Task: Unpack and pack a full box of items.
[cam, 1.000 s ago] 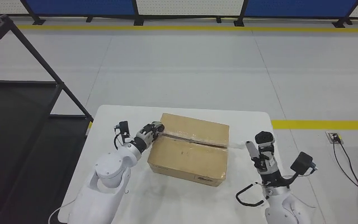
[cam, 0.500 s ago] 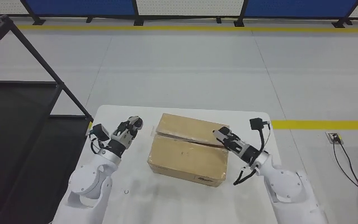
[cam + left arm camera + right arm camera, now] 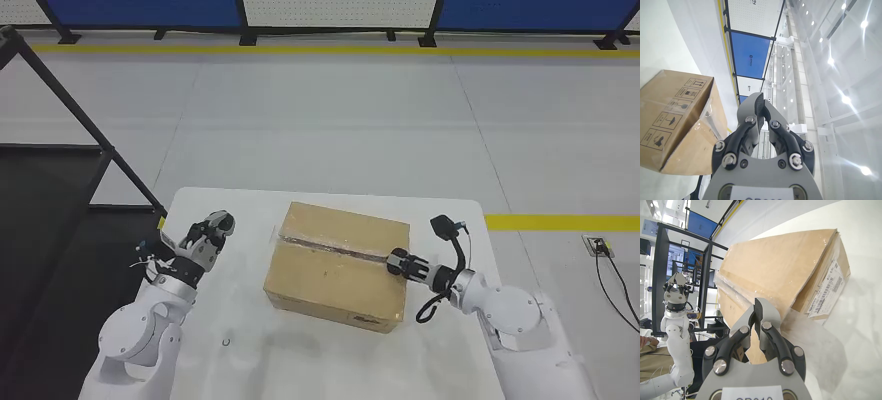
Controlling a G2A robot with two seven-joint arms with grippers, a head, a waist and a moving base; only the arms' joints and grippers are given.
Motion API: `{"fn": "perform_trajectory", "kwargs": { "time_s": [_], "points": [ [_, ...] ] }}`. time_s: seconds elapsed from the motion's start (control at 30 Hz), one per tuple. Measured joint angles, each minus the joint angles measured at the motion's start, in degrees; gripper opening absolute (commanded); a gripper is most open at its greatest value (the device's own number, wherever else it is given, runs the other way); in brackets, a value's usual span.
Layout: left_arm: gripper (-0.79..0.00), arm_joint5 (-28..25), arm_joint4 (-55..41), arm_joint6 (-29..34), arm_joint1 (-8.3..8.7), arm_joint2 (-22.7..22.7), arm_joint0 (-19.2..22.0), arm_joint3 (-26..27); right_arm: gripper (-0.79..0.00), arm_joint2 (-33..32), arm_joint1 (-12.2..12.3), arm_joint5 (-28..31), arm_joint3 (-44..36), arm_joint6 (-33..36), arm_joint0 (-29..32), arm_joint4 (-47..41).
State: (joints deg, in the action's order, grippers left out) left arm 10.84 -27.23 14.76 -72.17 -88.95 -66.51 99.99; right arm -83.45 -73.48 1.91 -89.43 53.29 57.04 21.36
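At the far left, at about 9 o'clock from the table (image 3: 250, 340), stands a black metal rack (image 3: 60, 200). The left gripper (image 3: 215, 226) is over the table's left part, at 9 o'clock from the box (image 3: 335, 285) and well apart from it. In its own wrist view the left gripper (image 3: 762, 103) points upward with its two pads (image 3: 758, 108) pressed together and nothing between them. The box (image 3: 677, 117) lies off to one side there, showing its end panel of printed handling symbols.

The cardboard box sits in the middle of the table, turned a little askew to the table's edges. Its top flaps are closed, with a strip of clear tape (image 3: 330, 245) running along the seam from 9 to 3 o'clock (the film looks wrinkled and partly lifted at the left end).

At 3 o'clock on the box, the right gripper (image 3: 397, 262) meets the right end of that seam at the top edge. In the right wrist view the right gripper (image 3: 757, 306) has its pads closed against each other at the taped (image 3: 730, 289) seam of the box (image 3: 772, 272). Whether a bit of film is pinched between them cannot be told. A white shipping label (image 3: 827, 294) is stuck on the near end panel, and the left gripper (image 3: 676, 279) shows beyond the box.

Further right, on the floor, runs a yellow line (image 3: 560, 221).
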Motion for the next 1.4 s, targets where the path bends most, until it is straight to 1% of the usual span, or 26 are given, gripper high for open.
{"fn": "perform_trajectory", "kwargs": {
  "time_s": [0.3,0.6,1.0,1.4],
  "points": [
    [-0.785,-0.27,-0.47,0.46,0.12,-0.31,0.19,-0.96,-0.785,3.60,-0.02,-1.06,2.13,-2.31,-2.52,0.38],
    [-0.785,-2.25,-2.28,0.42,0.22,-1.75,-1.02,-0.93,-0.785,10.05,-0.70,-4.29,5.77,-2.95,-8.07,1.92],
    [-0.785,-3.63,-4.12,1.50,0.41,-3.24,-2.46,-0.96,-0.785,17.19,-2.00,-8.84,10.66,-2.63,-14.54,1.10],
    [-0.785,-4.01,-5.29,3.42,0.65,-3.87,-3.47,-1.35,-0.785,23.92,-4.02,-10.00,15.06,-7.24,-18.93,-0.90]
  ]
}}
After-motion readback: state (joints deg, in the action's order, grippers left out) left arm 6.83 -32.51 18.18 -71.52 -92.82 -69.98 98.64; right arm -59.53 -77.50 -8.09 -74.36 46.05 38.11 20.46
